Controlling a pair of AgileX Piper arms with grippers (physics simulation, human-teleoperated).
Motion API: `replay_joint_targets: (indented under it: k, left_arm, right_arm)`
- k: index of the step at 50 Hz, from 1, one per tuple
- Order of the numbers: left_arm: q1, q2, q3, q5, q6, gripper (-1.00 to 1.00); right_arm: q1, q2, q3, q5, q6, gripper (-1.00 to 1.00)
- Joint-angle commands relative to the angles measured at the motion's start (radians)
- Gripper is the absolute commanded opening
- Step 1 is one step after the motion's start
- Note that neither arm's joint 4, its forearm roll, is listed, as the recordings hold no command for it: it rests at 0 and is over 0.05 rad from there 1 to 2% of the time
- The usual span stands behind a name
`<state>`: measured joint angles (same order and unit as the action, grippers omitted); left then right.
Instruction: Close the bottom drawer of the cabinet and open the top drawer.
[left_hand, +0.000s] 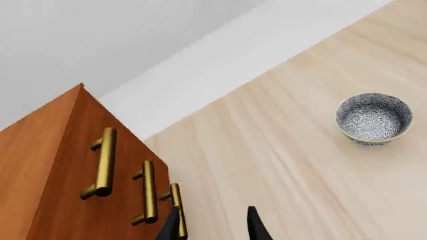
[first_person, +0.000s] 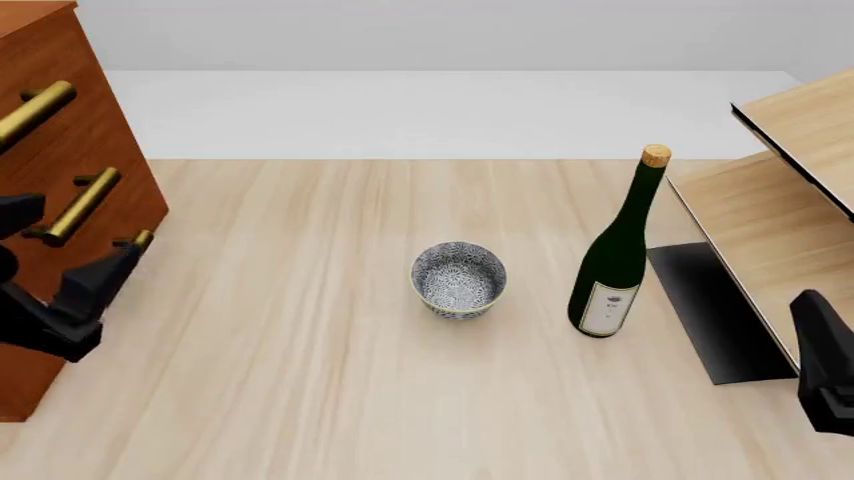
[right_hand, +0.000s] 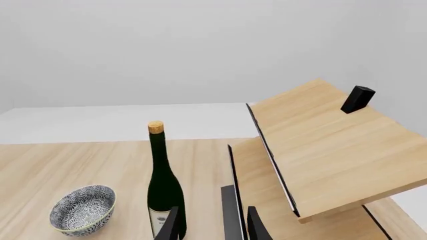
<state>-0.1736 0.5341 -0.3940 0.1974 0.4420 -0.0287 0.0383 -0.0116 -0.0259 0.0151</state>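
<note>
Three brass handles run down the face of the cabinet (first_person: 60, 150) at my far left, and from the front all its drawers look flush — I can't see either the top drawer (left_hand: 67, 150) or the bottom drawer (left_hand: 163, 200) standing out. My left gripper (first_person: 87, 290) sits just beside the lowest handle (left_hand: 176, 205), fingers spread, pinching nothing. Further right on the desk (first_person: 294, 330) a patterned bowl (first_person: 459, 279) sits near the middle, then an upright green bottle (first_person: 617, 262) with a cork. Beyond it stands the pale shelf unit (first_person: 774, 200). My right gripper (right_hand: 212, 225) — fingers apart, empty — hangs near the shelf's base.
</note>
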Motion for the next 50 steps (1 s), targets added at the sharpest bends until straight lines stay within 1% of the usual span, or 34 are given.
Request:
replay_joint_targets:
  k: [1, 3, 4, 6, 7, 8, 10, 11, 12, 13, 15, 16, 17, 18, 21, 22, 23, 25, 26, 29, 30, 31, 34, 36, 37, 40, 43, 44, 46, 48, 50]
  left_arm:
    - [-0.094, -0.008, -0.051, -0.026, 0.218, 1.00]
    - [-0.097, -0.018, -0.038, -0.048, 0.267, 1.00]
    - [-0.099, -0.020, -0.026, -0.070, 0.310, 1.00]
    - [-0.099, -0.018, -0.029, -0.077, 0.333, 1.00]
    - [-0.095, -0.025, -0.025, -0.089, 0.367, 1.00]
    - [-0.095, -0.023, -0.027, -0.093, 0.380, 1.00]
    - [-0.095, -0.020, -0.028, -0.109, 0.429, 1.00]
    - [-0.107, -0.017, -0.014, -0.134, 0.481, 1.00]
    - [-0.097, -0.023, -0.021, -0.126, 0.477, 1.00]
    - [-0.095, -0.025, -0.023, -0.126, 0.488, 1.00]
    - [-0.103, -0.025, -0.019, -0.140, 0.530, 1.00]
    - [-0.098, -0.027, -0.029, -0.130, 0.526, 1.00]
    - [-0.104, -0.030, -0.018, -0.146, 0.563, 1.00]
    - [-0.097, -0.035, -0.022, -0.142, 0.566, 1.00]
    - [-0.078, -0.042, -0.004, -0.178, 0.629, 1.00]
    - [-0.076, -0.042, -0.006, -0.177, 0.628, 1.00]
    - [-0.079, -0.033, -0.003, -0.187, 0.652, 1.00]
    - [-0.072, -0.038, 0.000, -0.201, 0.673, 1.00]
    - [-0.070, -0.033, 0.009, -0.210, 0.700, 1.00]
    - [-0.068, -0.014, 0.001, -0.226, 0.726, 1.00]
    - [-0.066, -0.006, -0.006, -0.226, 0.721, 1.00]
    - [-0.060, 0.011, 0.004, -0.255, 0.751, 1.00]
    - [-0.053, 0.050, -0.007, -0.283, 0.767, 1.00]
    - [-0.048, 0.064, 0.007, -0.315, 0.799, 1.00]
    - [-0.031, 0.075, 0.003, -0.334, 0.817, 1.00]
    - [-0.032, 0.091, -0.019, -0.327, 0.816, 1.00]
    - [-0.023, 0.115, -0.002, -0.362, 0.867, 1.00]
    - [-0.018, 0.119, -0.004, -0.363, 0.872, 1.00]
    - [0.019, 0.123, -0.007, -0.349, 0.893, 1.00]
    - [0.043, 0.119, -0.035, -0.317, 0.876, 1.00]
    - [0.062, 0.120, -0.030, -0.317, 0.910, 1.00]
  right_arm:
    - [-0.001, 0.005, 0.000, -0.005, 0.000, 1.00]
    - [-0.001, 0.008, 0.000, -0.008, -0.001, 1.00]
    - [-0.001, 0.010, 0.000, -0.010, 0.000, 1.00]
    - [-0.001, 0.012, 0.000, -0.012, 0.000, 1.00]
    - [0.000, 0.013, 0.000, -0.013, -0.001, 1.00]
    - [0.000, 0.013, 0.000, -0.013, -0.001, 1.00]
    - [0.001, 0.007, -0.001, -0.007, -0.001, 1.00]
    - [0.001, 0.003, 0.000, -0.002, -0.001, 1.00]
    - [0.001, 0.001, -0.001, 0.000, -0.001, 1.00]
    - [0.001, -0.001, -0.001, 0.002, 0.000, 1.00]
    - [0.000, -0.005, -0.001, 0.006, -0.002, 1.00]
    - [0.000, -0.006, -0.001, 0.007, -0.002, 1.00]
    - [0.000, -0.008, -0.001, 0.009, -0.002, 1.00]
    - [0.000, -0.010, -0.001, 0.011, -0.002, 1.00]
    - [0.001, -0.013, -0.001, 0.015, -0.002, 1.00]
    - [0.001, -0.014, -0.002, 0.016, -0.002, 1.00]
    - [0.001, -0.016, -0.002, 0.018, -0.002, 1.00]
    - [0.002, -0.015, -0.002, 0.017, -0.002, 1.00]
    - [0.003, -0.015, -0.002, 0.017, -0.003, 1.00]
    - [0.003, -0.014, -0.002, 0.017, -0.003, 1.00]
    - [0.003, -0.013, -0.002, 0.016, -0.002, 1.00]
    - [0.003, -0.014, -0.003, 0.016, -0.002, 1.00]
    - [0.004, -0.014, -0.003, 0.017, -0.002, 1.00]
    - [0.004, -0.013, -0.003, 0.016, -0.002, 1.00]
    - [0.004, -0.013, -0.003, 0.016, -0.002, 1.00]
    - [0.004, -0.010, -0.002, 0.013, -0.002, 1.00]
    - [0.003, -0.007, -0.002, 0.010, -0.001, 1.00]
    - [0.003, -0.006, -0.002, 0.008, 0.000, 1.00]
    - [0.002, -0.002, -0.002, 0.004, 0.000, 1.00]
    - [0.002, 0.000, -0.001, 0.002, 0.000, 1.00]
    - [0.002, 0.000, -0.001, 0.002, 0.000, 1.00]
